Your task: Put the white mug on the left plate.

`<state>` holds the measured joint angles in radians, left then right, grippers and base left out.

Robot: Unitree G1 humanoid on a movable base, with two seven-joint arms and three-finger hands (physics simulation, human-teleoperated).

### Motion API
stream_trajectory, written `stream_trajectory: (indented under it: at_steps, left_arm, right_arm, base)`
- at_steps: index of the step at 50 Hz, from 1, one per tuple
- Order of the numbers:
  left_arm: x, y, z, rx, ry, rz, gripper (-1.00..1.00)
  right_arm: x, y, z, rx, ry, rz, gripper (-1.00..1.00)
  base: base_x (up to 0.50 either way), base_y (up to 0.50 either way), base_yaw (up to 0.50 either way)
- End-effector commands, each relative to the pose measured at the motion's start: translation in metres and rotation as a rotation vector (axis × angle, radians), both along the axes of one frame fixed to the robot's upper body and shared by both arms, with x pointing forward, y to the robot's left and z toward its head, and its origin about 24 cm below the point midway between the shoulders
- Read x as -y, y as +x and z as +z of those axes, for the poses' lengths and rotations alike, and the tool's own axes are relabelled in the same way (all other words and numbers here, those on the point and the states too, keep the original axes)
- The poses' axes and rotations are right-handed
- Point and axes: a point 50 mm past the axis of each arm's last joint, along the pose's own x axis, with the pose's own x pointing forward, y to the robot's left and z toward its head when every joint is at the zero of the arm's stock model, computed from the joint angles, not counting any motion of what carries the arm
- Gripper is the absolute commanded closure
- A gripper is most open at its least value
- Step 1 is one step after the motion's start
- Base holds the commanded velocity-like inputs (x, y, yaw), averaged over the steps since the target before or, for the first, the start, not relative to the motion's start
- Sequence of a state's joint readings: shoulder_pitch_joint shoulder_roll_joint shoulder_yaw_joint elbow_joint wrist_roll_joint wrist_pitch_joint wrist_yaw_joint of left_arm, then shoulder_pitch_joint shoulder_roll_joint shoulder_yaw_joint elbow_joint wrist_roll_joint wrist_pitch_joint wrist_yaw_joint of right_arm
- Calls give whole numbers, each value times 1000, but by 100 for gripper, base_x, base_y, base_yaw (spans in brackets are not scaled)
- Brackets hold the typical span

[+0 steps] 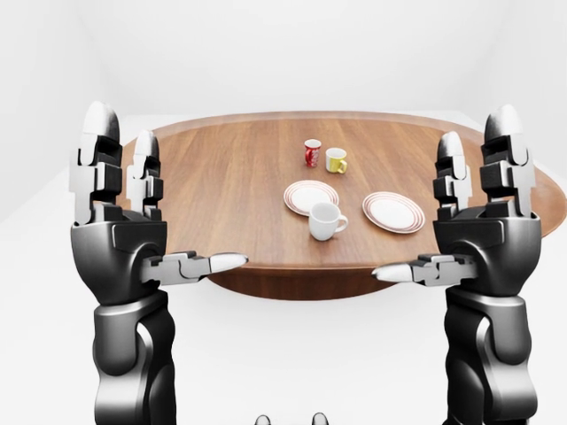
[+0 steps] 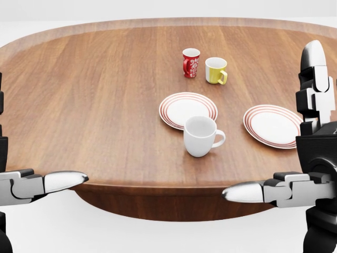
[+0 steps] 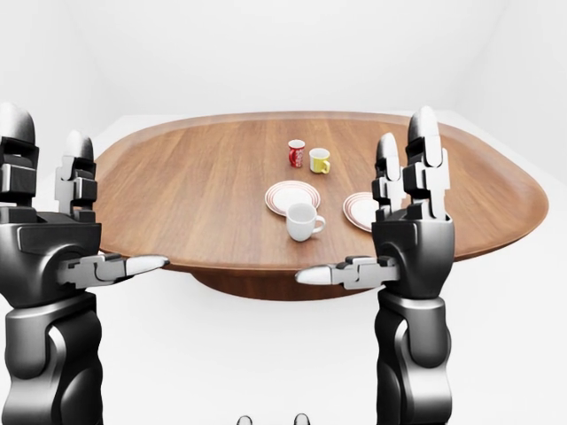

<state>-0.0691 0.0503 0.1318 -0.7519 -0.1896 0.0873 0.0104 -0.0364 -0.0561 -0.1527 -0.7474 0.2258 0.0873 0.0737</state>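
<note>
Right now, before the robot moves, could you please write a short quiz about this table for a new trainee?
1. True or false: the white mug stands on the left plate.
2. Which mug is beside the red mug? A) yellow B) blue C) green
3. Fill in: both the left hand and the right hand are ____.

Key: 1 false, it stands on the table at the plate's lower edge; 2 A; 3 open.

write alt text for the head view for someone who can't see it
A white mug stands on a wooden table, just below the left of two red-rimmed plates. A red mug and a yellow mug stand above them, while both robot hands hover open at the table's near edge.
</note>
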Motion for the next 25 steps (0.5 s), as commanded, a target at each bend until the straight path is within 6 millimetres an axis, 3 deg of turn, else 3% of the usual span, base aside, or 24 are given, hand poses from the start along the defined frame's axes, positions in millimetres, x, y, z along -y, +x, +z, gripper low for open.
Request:
stream_trajectory:
  at_steps: [1,25]
  left_arm:
    - [0,-1,1,3,-1,-1,-89]
    - [0,-2,1,8,0,-3,-89]
  right_arm:
    - [2,-2,2,11,19,7,-100]
    - [0,-4,1,12,15,36,-100]
  base:
    - [33,9,0]
    - [50,10,0]
